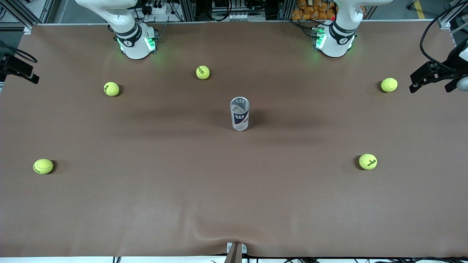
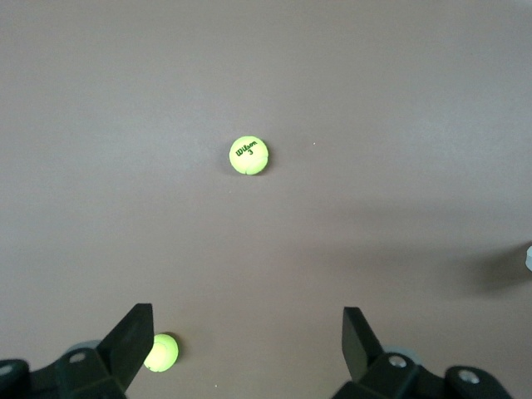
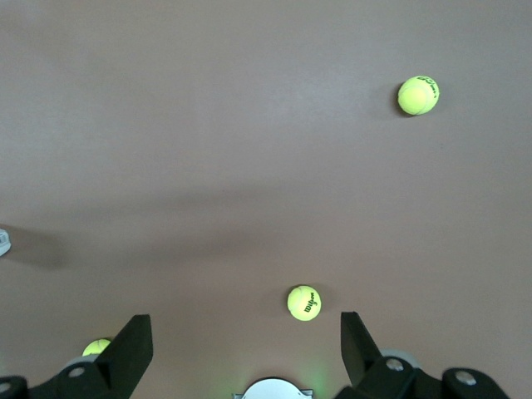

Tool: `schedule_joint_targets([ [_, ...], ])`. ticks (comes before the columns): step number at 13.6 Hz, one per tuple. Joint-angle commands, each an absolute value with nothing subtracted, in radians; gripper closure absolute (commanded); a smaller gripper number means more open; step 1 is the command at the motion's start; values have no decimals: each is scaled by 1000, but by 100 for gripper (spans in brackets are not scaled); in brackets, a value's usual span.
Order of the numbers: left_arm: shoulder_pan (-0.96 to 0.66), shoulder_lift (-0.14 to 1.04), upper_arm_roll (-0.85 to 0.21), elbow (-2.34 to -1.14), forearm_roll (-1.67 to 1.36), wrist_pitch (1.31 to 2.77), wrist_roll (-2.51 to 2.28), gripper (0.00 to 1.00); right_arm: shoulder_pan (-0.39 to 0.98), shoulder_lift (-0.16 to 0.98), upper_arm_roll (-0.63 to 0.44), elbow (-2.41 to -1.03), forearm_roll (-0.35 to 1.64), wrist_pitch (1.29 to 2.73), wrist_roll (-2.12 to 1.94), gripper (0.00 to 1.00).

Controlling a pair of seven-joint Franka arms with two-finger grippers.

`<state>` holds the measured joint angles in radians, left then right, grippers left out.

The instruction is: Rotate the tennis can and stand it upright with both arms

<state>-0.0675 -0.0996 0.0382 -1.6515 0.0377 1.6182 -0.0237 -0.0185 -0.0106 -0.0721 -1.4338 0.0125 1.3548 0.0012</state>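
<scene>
Nearest the front camera, two tennis balls were seen, one (image 1: pixel 43 166) toward the right arm's end of the table and one (image 1: pixel 368 161) toward the left arm's end. The tennis can (image 1: pixel 239 113) was found standing upright at the middle of the brown table (image 1: pixel 234 204), farther from the camera than both, its open mouth up (so the uprighting was judged done). Three more balls were scattered near the arm bases. The left gripper (image 2: pixel 245 349) was held high over the table with fingers spread wide, holding nothing; the right gripper (image 3: pixel 245 353) was likewise spread and empty, apparently drawn clear of the can.
</scene>
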Motion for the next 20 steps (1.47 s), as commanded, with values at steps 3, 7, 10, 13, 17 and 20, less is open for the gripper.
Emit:
schedule_joint_targets([
  [3,-67,-97,40,-1643,25,1606,-34,0,-29,-14,-55,-1428,-31,1344,2,0],
  [7,-67,-98,40,-1643,23,1606,-32,0,-28,-14,-55,-1428,-23,1344,5,0],
  [10,-67,-98,40,-1641,23,1592,-28,0,-28,-14,-55,-1428,-21,1345,5,0],
  [13,-67,-98,40,-1641,21,1557,-29,0,-28,-14,-55,-1428,-21,1344,5,0],
  [17,-64,-97,40,-1641,21,1551,-31,0,-26,-14,-55,-1428,-21,1344,6,0],
  [20,-45,-97,29,-1640,21,1551,-29,0,-26,-14,-55,-1428,-21,1344,6,0],
])
